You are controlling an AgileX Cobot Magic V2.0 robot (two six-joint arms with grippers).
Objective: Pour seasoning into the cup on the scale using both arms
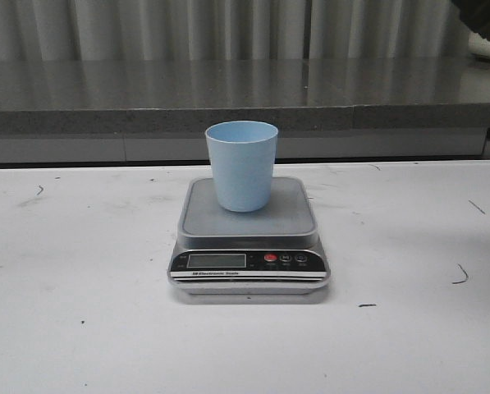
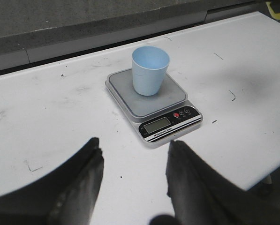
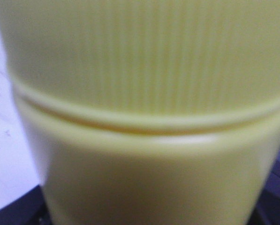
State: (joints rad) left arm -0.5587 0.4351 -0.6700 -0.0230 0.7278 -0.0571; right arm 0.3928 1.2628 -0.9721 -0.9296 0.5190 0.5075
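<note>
While I'm parked on the left wrist feed, I see my left gripper with its two dark fingers spread partway apart and nothing between them, just bare white table showing through the gap. It hangs above the table, on the display side of the scale, clear of it.

My right gripper is a different story. Its wrist feed is filled almost edge to edge by the seasoning bottle, blurry yellow plastic with a ribbed upper band and a ridge running across (that looks like the screw cap meeting the body, but it's too soft to be sure). Dark fingertips show at both lower corners of that view, closed on the bottle; it is simply pressed right up against the lens. Only a sliver of white table shows past the bottle.

On the front feed, the light blue cup stands upright on the scale's grey platform, toward its back half, mouth open. The scale sits flat near the middle of the table with its black panel, LCD and red button facing me. A dark shape pokes in at the far top right corner, well away from the scale.
</note>
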